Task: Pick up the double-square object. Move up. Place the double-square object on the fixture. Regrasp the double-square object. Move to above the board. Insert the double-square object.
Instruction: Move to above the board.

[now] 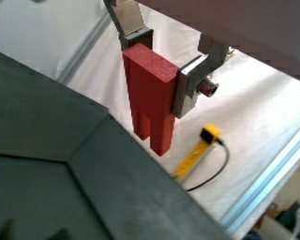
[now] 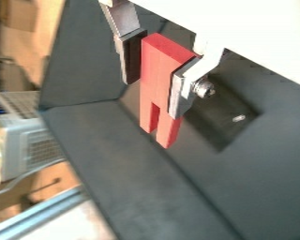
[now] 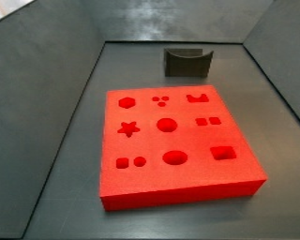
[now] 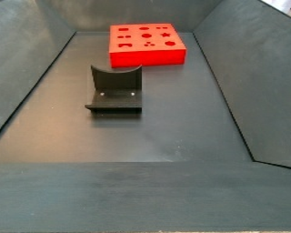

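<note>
In both wrist views the hand point(image 1: 163, 66) is clamped on the double-square object point(image 1: 149, 98), a flat red-pink block w/ a slot splitting its free end into 2 prongs; the block hangs lengthwise out from betw. the 2 silver fingers point(image 1: 190, 86), pads pressing its narrow side edges. In a wrist view the same hand point(image 2: 157, 64) grips the block point(image 2: 160, 98) above a dark grey wall and floor, touching neither. In a wrist view a yellow connector w/ black cable point(image 1: 199, 152) lies on a white surface beyond the dark rim, well apart from the block. The hand and block don't show in either side view. In both side views the board point(image 3: 178, 145) lies flat on the dark floor of the grey bin, its top cut w/ star, circles, hexagon, oval, squares and crown holes, all unfilled. The fixture point(image 3: 187, 62), a small dark bracket w/ a U-notch on top, stands on the floor near the board's short edge, apart from it; in a side view the fixture point(image 4: 115, 90) sits nearer the camera than the board point(image 4: 145, 45).
</note>
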